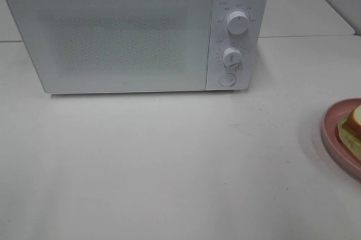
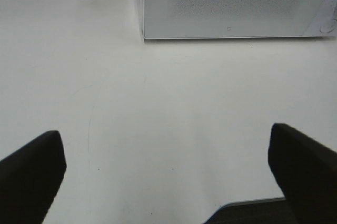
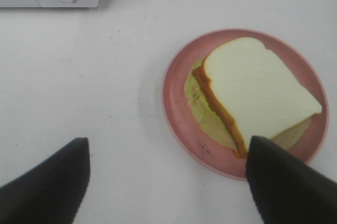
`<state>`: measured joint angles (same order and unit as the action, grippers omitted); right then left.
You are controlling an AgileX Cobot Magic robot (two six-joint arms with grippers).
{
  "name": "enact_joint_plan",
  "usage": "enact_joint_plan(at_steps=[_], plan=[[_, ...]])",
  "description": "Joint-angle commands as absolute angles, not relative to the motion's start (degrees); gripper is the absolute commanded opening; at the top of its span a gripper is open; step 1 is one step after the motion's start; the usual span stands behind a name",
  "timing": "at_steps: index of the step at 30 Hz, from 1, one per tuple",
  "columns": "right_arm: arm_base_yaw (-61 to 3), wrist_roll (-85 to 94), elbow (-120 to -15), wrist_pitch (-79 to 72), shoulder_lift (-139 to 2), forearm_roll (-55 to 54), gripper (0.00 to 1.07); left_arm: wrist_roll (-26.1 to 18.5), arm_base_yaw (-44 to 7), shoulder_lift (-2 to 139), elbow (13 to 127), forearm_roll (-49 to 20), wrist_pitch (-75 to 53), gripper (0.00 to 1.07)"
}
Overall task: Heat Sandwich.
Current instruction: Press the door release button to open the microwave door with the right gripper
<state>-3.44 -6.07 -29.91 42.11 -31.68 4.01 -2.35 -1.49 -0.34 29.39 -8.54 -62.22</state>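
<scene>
sandwich (image 3: 255,95) on its plate (image 3: 176,116), nothing held yet
our left gripper (image 2: 167,167) and right gripper (image 3: 166,182) gape, holding nothing; beyond, the microwave (image 1: 113,31) is shut. we judge a hard pinch could squash the sandwich or spill the lettuce (image 3: 196,95).

The white-bread sandwich (image 3: 258,92), lettuce showing, lies on the pink plate (image 3: 174,103).

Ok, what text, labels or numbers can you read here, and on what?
Nothing legible.
On the microwave, marks around the upper dial and lower dial: too small to read.
The small mark low on its door: too small to read.
On the sandwich and pink plate: none.
</scene>
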Motion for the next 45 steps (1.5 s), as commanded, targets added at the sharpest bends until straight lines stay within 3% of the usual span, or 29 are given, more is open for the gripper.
enact_joint_plan(at_steps=[1,45], plan=[[-3.0,-5.6,-30.3,38.6,-34.3,4.0,0.76,-2.5,-1.7,-1.5,29.4,-8.5,-61.4,0.98],[-3.0,-5.6,-29.5,4.0,-64.2,3.8,0.76,-2.5,-1.7,-1.5,29.4,-8.5,-61.4,0.98]])
